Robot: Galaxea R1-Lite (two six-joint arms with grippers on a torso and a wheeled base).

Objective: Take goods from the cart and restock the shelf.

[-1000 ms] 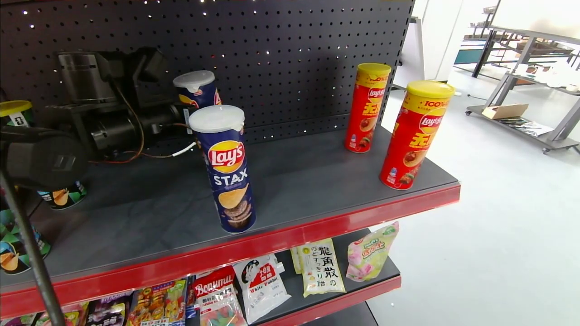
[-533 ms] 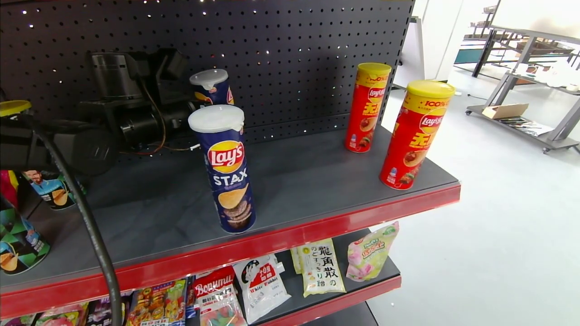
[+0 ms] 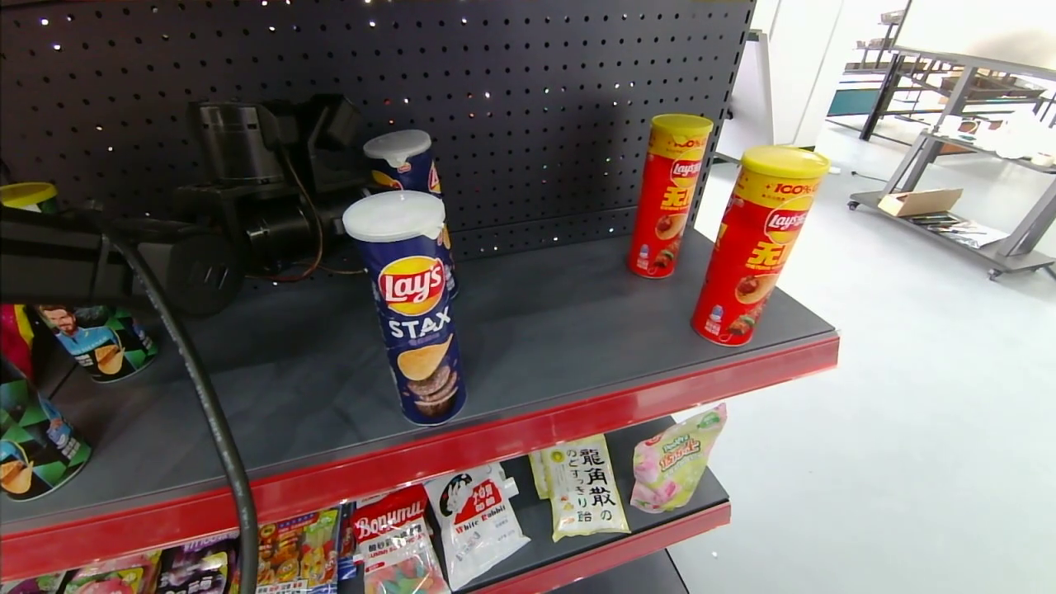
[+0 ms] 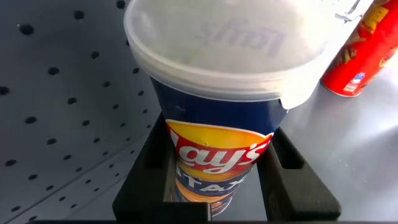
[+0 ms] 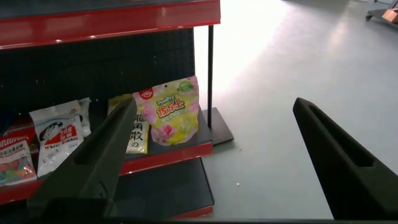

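Note:
A blue chips can with a white lid [image 3: 403, 161] stands upright at the back of the grey shelf [image 3: 561, 330], close to the pegboard. My left gripper [image 4: 217, 171] is shut on its body, one black finger [image 4: 152, 155] on each side. I cannot tell whether its base touches the shelf. A second, matching blue can [image 3: 412, 309] stands free near the shelf's front edge, directly in front of the held one and hiding its lower part. My right gripper [image 5: 214, 155] hangs open and empty, low beside the shelving, facing the lower shelf and the floor.
Two red cans [image 3: 668, 194] [image 3: 757, 243] stand at the shelf's right end. Green patterned cans [image 3: 103, 342] sit at the left. Snack bags [image 3: 577, 487] fill the lower shelf. A black cable [image 3: 206, 396] hangs across the front left. Bare shelf lies between the blue and red cans.
My left arm has carried the blue can to the right along the pegboard, ending behind the front blue can and slightly lower. The other cans have not moved.

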